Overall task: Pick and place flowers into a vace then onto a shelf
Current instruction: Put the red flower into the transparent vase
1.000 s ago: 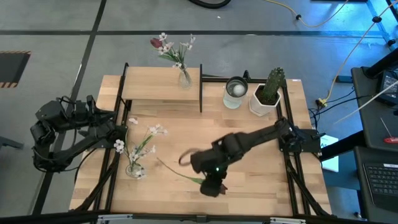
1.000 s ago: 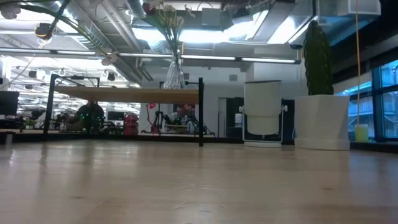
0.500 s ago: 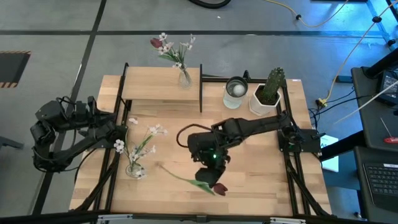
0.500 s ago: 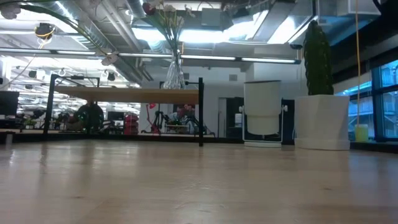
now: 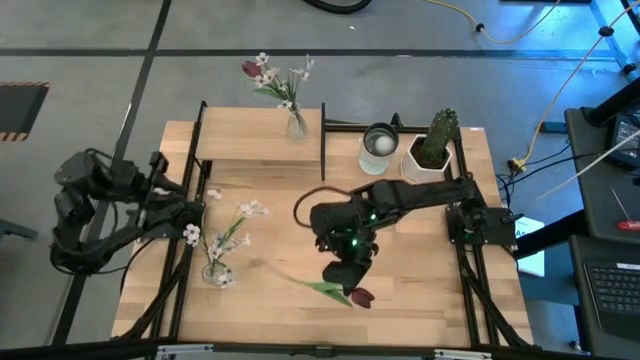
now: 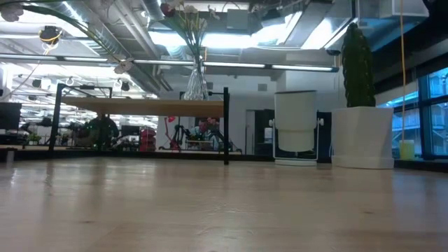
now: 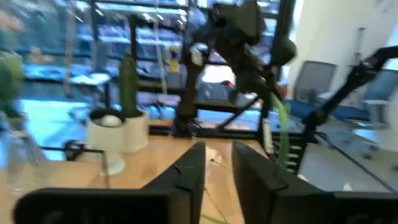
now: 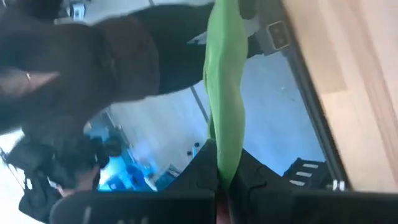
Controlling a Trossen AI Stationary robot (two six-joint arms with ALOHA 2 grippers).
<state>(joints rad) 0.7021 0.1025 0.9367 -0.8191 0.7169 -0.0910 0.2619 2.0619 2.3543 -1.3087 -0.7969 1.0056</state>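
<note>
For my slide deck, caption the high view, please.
Right hand, shut on a dark red tulip's green stem, lifts it above the wooden tabletop.

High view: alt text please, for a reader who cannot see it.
Seen from above, the right gripper holds a red tulip by its stem over the table's front, near a vase of white blossoms. The left gripper rises at the left edge; a second vase stands on the shelf.

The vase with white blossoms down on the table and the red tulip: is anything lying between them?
Only bare wooden tabletop and the tulip's own green stem, between the vase and the tulip head, seen in the high view.
</note>
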